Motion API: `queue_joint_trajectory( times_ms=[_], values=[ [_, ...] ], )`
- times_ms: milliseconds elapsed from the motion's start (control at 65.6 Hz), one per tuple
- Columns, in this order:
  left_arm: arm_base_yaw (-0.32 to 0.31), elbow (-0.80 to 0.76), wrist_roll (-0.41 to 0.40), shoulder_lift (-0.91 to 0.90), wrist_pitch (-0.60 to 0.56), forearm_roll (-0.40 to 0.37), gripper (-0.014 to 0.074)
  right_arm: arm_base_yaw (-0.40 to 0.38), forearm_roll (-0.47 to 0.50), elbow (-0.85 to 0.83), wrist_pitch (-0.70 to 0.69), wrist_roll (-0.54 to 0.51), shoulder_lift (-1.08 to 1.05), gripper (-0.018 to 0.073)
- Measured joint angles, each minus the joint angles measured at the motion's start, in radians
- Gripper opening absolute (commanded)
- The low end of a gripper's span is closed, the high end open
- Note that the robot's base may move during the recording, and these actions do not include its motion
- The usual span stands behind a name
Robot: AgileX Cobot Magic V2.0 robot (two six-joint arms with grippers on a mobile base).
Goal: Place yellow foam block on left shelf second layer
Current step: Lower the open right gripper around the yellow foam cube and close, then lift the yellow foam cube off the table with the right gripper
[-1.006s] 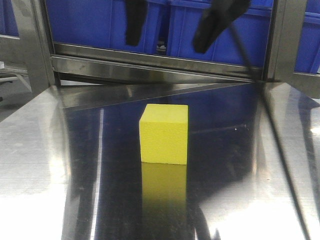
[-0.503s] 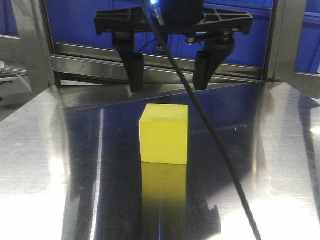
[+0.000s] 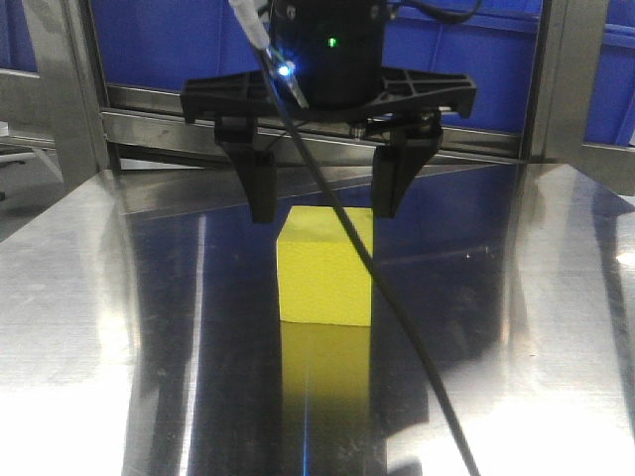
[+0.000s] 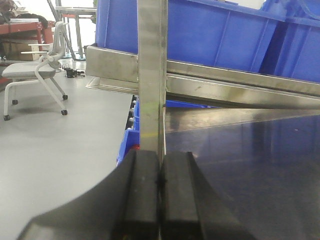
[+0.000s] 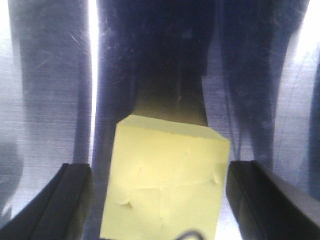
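Glare washes the near edge of the polished steel surface (image 3: 89,397) in the front view. A black cable (image 3: 417,347) crosses it from 5 o'clock up toward 12. Past the glare lies a dim yellow reflection (image 3: 325,367), directly at 6 o'clock of the yellow foam block (image 3: 325,266). The block sits flat on the surface near the middle of the view, one face toward the camera. Over it hangs the right tool (image 3: 325,210), spread wide, with its two black fingers (image 3: 260,183) pointing down. The tips are just beside the block's upper corners at 10 and 2 o'clock. Behind the tool a steel shelf rail (image 3: 149,124) runs across, and blue bins (image 3: 169,40) fill the band at 12 o'clock.

From the right wrist, the block (image 5: 165,185) shows a lightly creased top face. It lies between the fingers (image 5: 72,200) of the right tool (image 5: 160,167), which stand at 9 and 3 o'clock. A thin strip of dark steel shows on the 9 o'clock side. At 3 o'clock the finger is so close that I cannot tell whether it touches.

From the left wrist, the left tool (image 4: 160,165) has its fingers pressed together with nothing between them. A steel post (image 4: 150,75) rises at 12 o'clock. A chair (image 4: 40,70) stands far off at 10 o'clock on the grey floor (image 4: 60,150).
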Motion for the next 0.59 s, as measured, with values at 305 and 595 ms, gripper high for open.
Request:
queue_joint_trajectory(
  times_ms=[305, 595],
  values=[
    [0.000, 0.000, 0.000, 0.000, 0.000, 0.000, 0.0136, -0.002, 0.000, 0.109, -0.118, 0.003, 0.005, 0.0613],
    [0.000, 0.000, 0.000, 0.000, 0.000, 0.000, 0.0136, -0.023, 0.004, 0.165, -0.214, 0.003, 0.008, 0.0496]
  ],
)
